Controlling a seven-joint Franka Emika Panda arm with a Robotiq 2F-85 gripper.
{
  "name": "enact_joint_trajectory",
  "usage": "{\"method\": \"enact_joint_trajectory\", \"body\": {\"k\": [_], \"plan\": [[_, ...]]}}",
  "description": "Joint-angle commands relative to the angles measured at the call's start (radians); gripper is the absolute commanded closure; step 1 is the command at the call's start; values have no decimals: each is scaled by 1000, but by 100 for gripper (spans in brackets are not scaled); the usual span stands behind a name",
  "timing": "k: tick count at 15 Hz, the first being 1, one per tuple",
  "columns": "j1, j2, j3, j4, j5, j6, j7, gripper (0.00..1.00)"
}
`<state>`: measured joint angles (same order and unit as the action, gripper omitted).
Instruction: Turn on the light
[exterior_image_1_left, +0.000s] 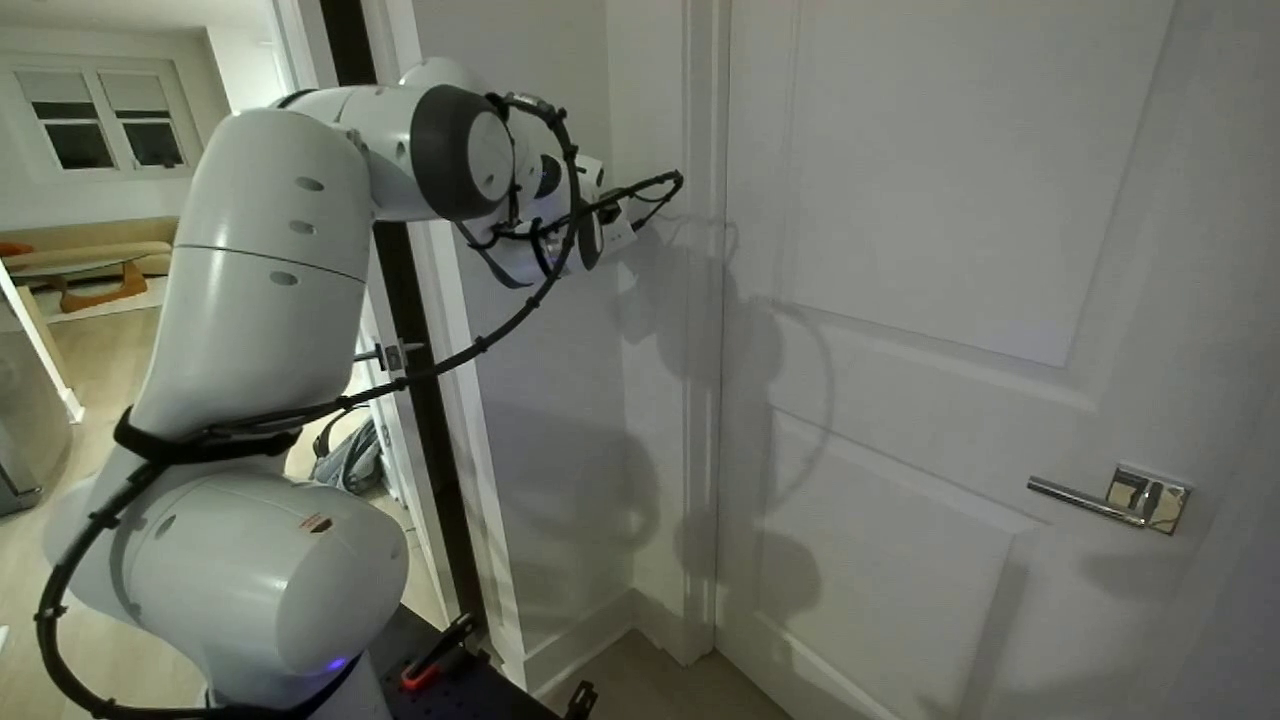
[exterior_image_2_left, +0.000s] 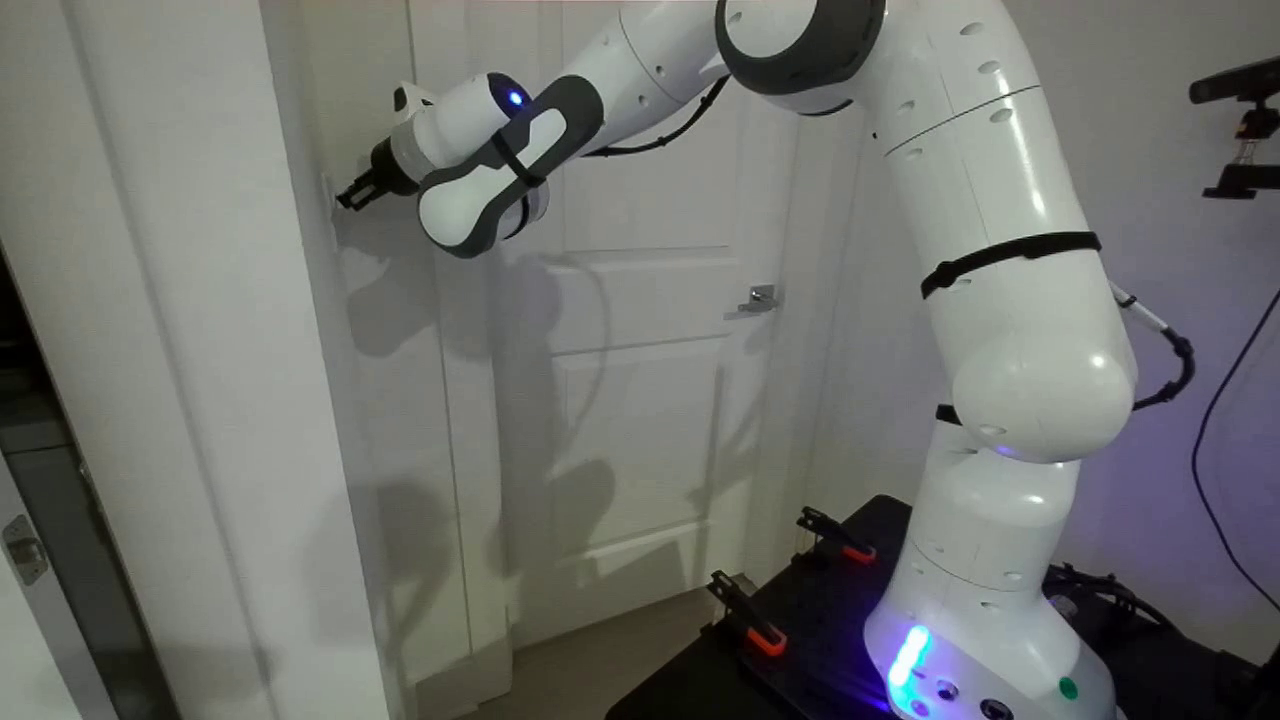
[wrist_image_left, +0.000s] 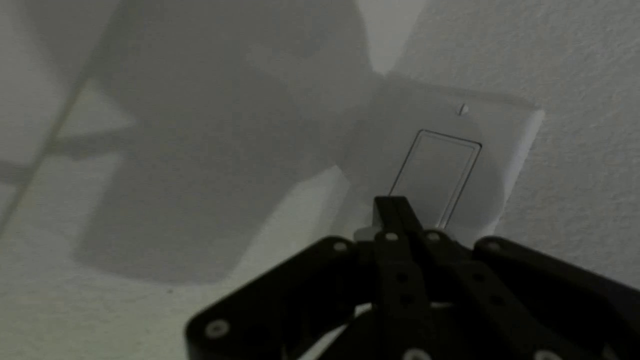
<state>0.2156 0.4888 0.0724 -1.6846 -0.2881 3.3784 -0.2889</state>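
A white rocker light switch (wrist_image_left: 437, 167) in a white wall plate (wrist_image_left: 492, 160) shows tilted in the wrist view. Its lower part is hidden behind my fingers. My gripper (wrist_image_left: 392, 202) is shut with its fingers together and nothing between them. The fingertips overlap the lower left edge of the rocker in that view; I cannot tell whether they touch it. In an exterior view the gripper (exterior_image_2_left: 350, 198) points at the wall, and the wall plate (exterior_image_2_left: 329, 200) is seen nearly edge-on at the fingertips. In the remaining exterior view the fingertips are hidden by the wrist.
A closed white door (exterior_image_1_left: 920, 250) with a metal lever handle (exterior_image_1_left: 1110, 500) stands beside the switch wall. A wall corner (exterior_image_2_left: 300, 330) juts out close to the gripper. A dark cable (exterior_image_1_left: 520, 315) runs along the arm. A black table (exterior_image_2_left: 800, 610) with orange clamps bears the robot's base.
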Motion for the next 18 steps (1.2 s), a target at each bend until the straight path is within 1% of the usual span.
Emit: {"method": "enact_joint_trajectory", "body": {"k": [1,8,14,18], "plan": [[-18,21,19,37,-15,9,11,100],[-34,34,40,47,-15,30,17,100],[-101,54,132,56,-10,58,16,100],[-138,58,176,55,-10,53,10,100]]}}
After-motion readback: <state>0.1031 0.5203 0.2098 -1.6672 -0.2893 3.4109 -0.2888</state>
